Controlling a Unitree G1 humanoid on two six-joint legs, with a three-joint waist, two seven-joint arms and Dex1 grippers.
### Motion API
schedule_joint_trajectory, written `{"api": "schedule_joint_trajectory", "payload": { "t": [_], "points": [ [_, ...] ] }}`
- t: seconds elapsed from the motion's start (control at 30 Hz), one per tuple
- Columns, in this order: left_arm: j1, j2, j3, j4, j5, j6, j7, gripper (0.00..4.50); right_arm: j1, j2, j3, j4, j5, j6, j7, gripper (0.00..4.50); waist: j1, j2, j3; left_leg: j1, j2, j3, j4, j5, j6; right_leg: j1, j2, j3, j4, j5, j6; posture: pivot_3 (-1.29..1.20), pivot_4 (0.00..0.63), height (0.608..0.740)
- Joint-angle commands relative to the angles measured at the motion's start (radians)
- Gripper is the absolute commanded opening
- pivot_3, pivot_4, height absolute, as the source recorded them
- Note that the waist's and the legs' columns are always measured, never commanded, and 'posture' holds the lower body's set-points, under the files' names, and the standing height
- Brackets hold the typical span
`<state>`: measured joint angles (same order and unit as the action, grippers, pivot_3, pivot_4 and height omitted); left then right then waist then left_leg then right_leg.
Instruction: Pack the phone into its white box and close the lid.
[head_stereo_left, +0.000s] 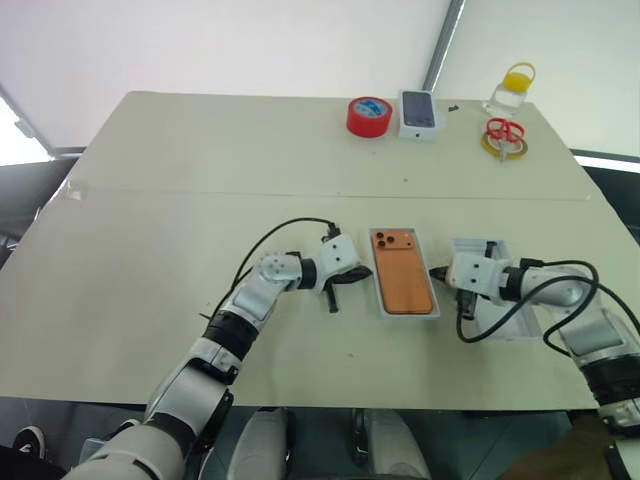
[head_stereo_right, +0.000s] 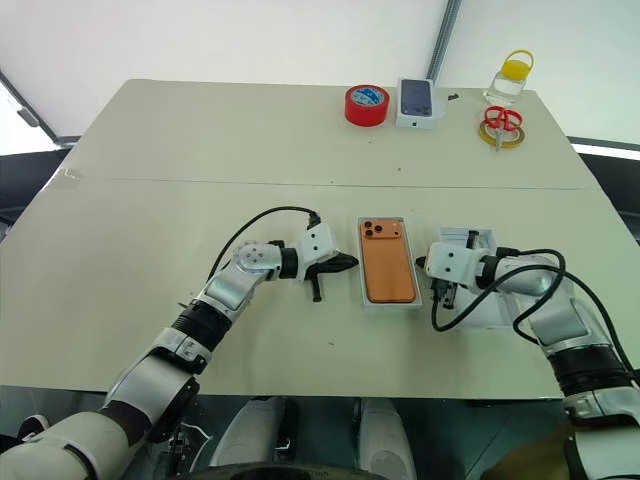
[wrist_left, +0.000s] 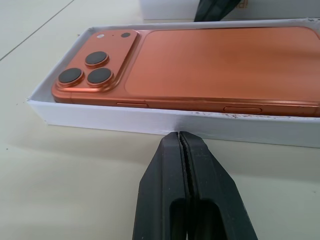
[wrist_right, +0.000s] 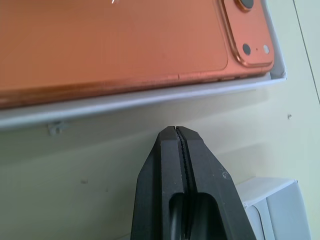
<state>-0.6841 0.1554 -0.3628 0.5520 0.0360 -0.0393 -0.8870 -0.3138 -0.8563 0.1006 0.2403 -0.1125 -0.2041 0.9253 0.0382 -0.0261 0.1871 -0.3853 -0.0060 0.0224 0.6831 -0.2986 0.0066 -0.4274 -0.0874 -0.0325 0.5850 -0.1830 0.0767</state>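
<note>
Phone (head_stereo_left: 402, 271) seated back-up in box (head_stereo_left: 380, 300), table centre. Left gripper (head_stereo_left: 352, 276) closed, empty, just left of box. Right gripper (head_stereo_left: 437, 272) closed, empty, just right of box. Lid (head_stereo_left: 520, 322) lies hollow-up at right, under right arm. Step in hand, judged: packing done, closing pending. Next move calls for opening right fingers, grasping lid, turning it over, aligning it over box.

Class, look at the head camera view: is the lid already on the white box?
No, the phone lies uncovered, back up, in the white box.
</note>
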Motion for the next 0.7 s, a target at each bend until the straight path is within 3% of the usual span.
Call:
{"api": "schedule_joint_trajectory", "payload": {
  "t": [0.03,0.13,0.4,0.7],
  "points": [
    [-0.019,0.001,0.023,0.02,0.007,-0.02,0.024,0.05,0.015,-0.024,-0.024,-0.001,0.017,0.012,0.013,0.0,0.0,0.0,0.0,0.0,0.0,0.0,0.0,0.0,0.0,0.0,0.0,0.0,0.0,0.0,0.0,0.0,0.15,0.739],
    [-0.028,-0.012,0.022,0.042,0.012,-0.028,0.047,0.05,0.047,-0.029,-0.035,-0.049,0.082,0.052,0.071,0.0,0.002,0.0,0.0,0.0,0.0,0.0,0.0,0.0,0.0,0.0,0.0,0.0,0.0,0.0,0.0,0.0,0.15,0.739],
    [-0.047,-0.089,-0.009,0.085,0.025,-0.061,0.062,0.05,0.094,-0.047,-0.059,-0.092,0.071,0.067,0.042,0.0,0.003,0.002,-0.001,0.0,0.0,0.0,0.001,0.0,0.0,0.0,0.0,0.0,0.0,0.0,0.0,0.0,0.15,0.739],
    [-0.011,-0.03,0.029,0.024,0.005,-0.052,0.02,0.05,0.124,-0.113,-0.097,-0.034,0.059,0.015,0.009,0.0,0.0,0.002,-0.001,-0.001,-0.001,0.0,0.001,-0.001,0.001,0.0,-0.001,0.0,0.0,0.0,0.001,0.0,0.15,0.739]
  ]
}}
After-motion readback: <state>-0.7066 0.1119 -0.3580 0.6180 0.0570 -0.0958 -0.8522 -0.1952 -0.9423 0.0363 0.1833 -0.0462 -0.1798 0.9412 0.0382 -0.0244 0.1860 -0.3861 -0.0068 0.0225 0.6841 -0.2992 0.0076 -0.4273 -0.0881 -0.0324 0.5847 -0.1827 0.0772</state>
